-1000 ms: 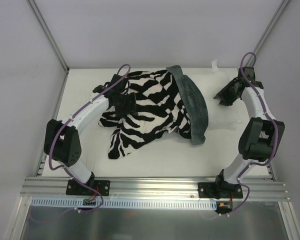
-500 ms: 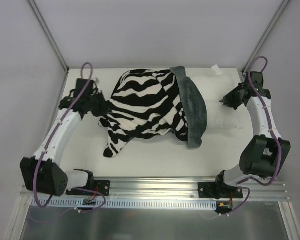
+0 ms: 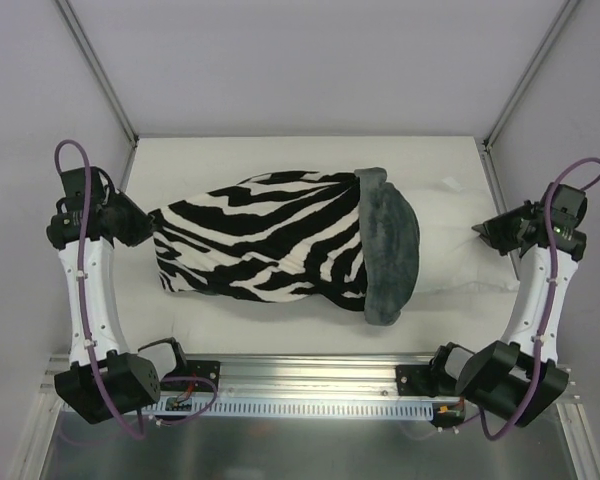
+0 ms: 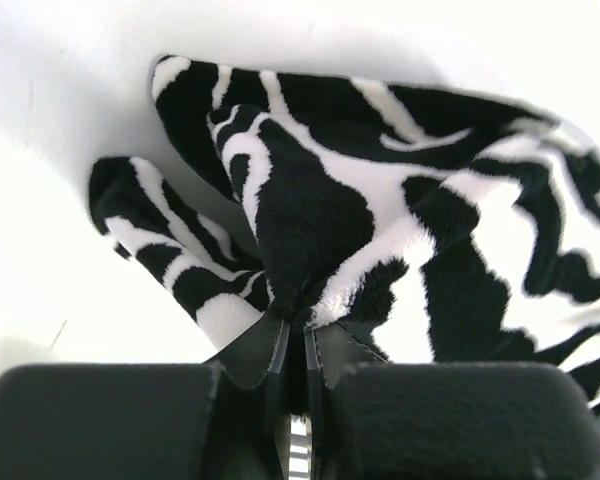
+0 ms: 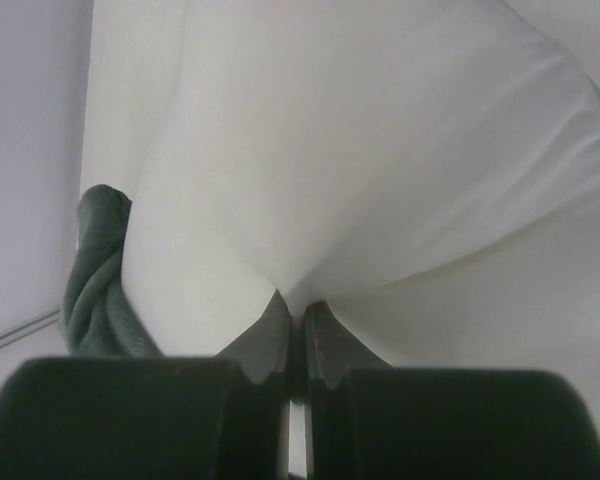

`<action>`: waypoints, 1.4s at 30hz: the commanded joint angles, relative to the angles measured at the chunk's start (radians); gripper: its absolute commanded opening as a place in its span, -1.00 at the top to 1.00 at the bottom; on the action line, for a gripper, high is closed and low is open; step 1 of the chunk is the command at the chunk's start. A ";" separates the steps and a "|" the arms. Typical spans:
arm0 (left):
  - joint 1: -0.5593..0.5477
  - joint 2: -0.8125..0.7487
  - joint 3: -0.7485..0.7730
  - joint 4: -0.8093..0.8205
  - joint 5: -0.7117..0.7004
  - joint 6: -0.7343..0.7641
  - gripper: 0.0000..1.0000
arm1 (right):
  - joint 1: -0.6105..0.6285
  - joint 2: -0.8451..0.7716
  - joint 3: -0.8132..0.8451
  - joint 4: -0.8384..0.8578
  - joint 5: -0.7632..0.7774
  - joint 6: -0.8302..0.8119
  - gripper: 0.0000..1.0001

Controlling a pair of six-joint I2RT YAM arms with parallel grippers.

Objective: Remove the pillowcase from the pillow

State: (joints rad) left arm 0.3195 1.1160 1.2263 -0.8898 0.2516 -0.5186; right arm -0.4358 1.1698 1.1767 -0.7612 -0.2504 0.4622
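Left arm (image 3: pixel 88 295) and right arm (image 3: pixel 538 295): white tubular links, bulky black joint housings. Purple cable (image 3: pixel 64 165) looped along each. Black bolted base plates (image 3: pixel 165 375). Left hand (image 4: pixel 293 330), right hand (image 5: pixel 294 312): matte black, blocky bodies, thin tapering fingers with a slight sheen.

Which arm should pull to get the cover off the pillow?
Left. The left gripper is shut on the cover at its striped end, so it can likely drag the cover off leftward. The right gripper is shut on the pillow, better suited to anchoring it.
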 commanded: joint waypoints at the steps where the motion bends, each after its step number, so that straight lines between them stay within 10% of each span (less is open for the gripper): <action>1: 0.093 -0.035 0.102 0.014 -0.150 -0.067 1.00 | -0.109 -0.090 -0.006 0.086 0.057 -0.013 0.99; 11: 0.167 -0.087 0.073 0.017 -0.224 -0.190 1.00 | -0.119 -0.160 -0.092 0.080 0.052 -0.031 0.99; 16: 0.162 0.007 0.064 0.035 0.055 -0.080 1.00 | -0.116 -0.193 -0.118 0.077 -0.012 -0.069 0.99; 18: 0.091 0.001 0.053 0.041 0.045 -0.048 0.60 | -0.115 -0.220 -0.132 0.076 -0.047 -0.083 0.73; 19: 0.049 -0.027 0.053 0.046 0.007 -0.026 -0.32 | -0.113 -0.235 -0.138 0.082 -0.055 -0.097 0.32; 20: 0.006 -0.036 0.056 0.052 -0.027 -0.011 -0.71 | -0.112 -0.267 -0.137 0.082 -0.058 -0.108 -0.47; 21: -0.076 -0.039 0.070 0.052 -0.070 0.000 -0.94 | -0.106 -0.280 -0.131 0.077 -0.056 -0.118 -0.70; 24: -0.189 -0.018 0.094 0.052 -0.095 0.025 -0.98 | -0.063 -0.294 -0.069 0.014 -0.032 -0.161 -0.99; 35: -0.543 0.341 0.306 0.052 -0.192 -0.011 -0.97 | 0.434 0.085 0.297 -0.216 0.390 -0.344 -0.93; 42: -0.632 0.591 0.429 0.054 -0.069 -0.020 -0.97 | 0.483 0.255 0.170 -0.094 0.370 -0.281 -0.97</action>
State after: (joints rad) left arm -0.2955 1.6501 1.5925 -0.8352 0.1093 -0.5320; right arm 0.0376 1.4132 1.4010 -0.8635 0.0856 0.1696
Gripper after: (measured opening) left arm 0.986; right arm 0.982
